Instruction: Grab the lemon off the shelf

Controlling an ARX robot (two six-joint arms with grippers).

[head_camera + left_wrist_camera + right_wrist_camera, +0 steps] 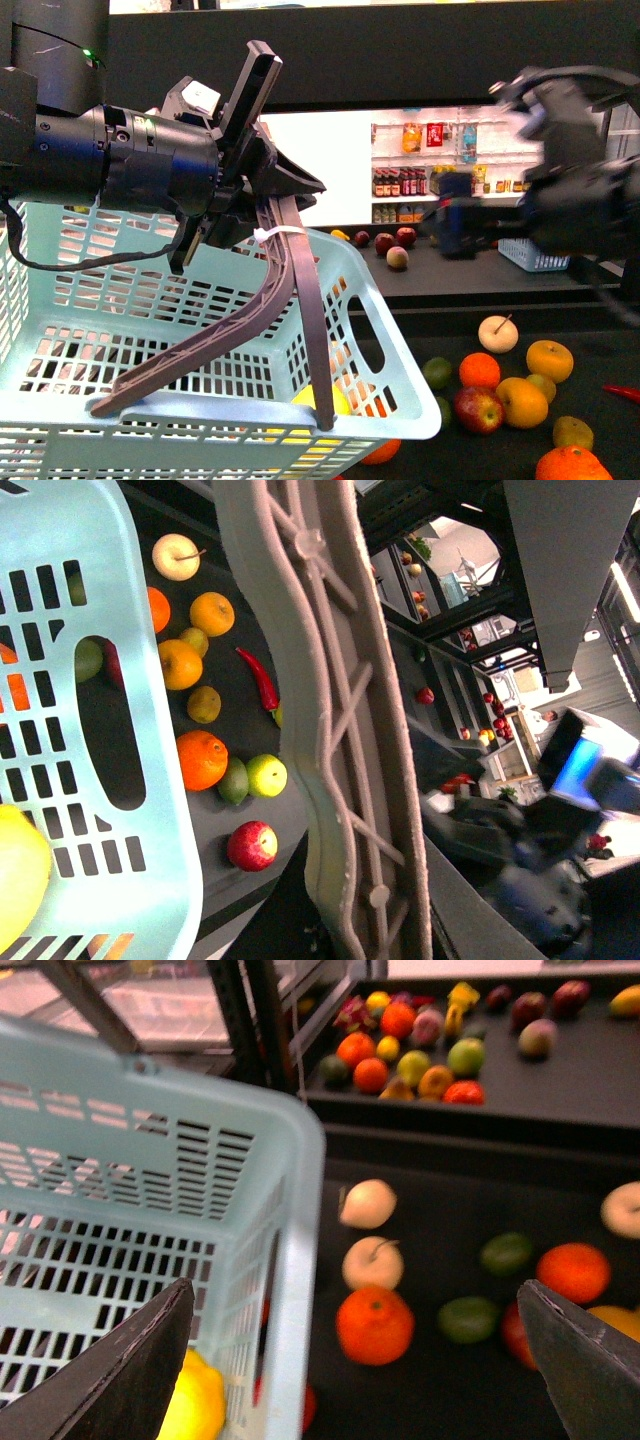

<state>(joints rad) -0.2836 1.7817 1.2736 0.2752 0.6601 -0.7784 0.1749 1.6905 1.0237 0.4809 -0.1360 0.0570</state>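
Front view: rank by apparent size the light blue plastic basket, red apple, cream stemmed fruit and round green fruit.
1. Light blue plastic basket.
2. Red apple and cream stemmed fruit: near alike, apple nearer camera, so unranked.
3. Round green fruit, smallest.

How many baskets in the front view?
2: near basket at lower left; far basket on the shelf, at right. More may be hidden.
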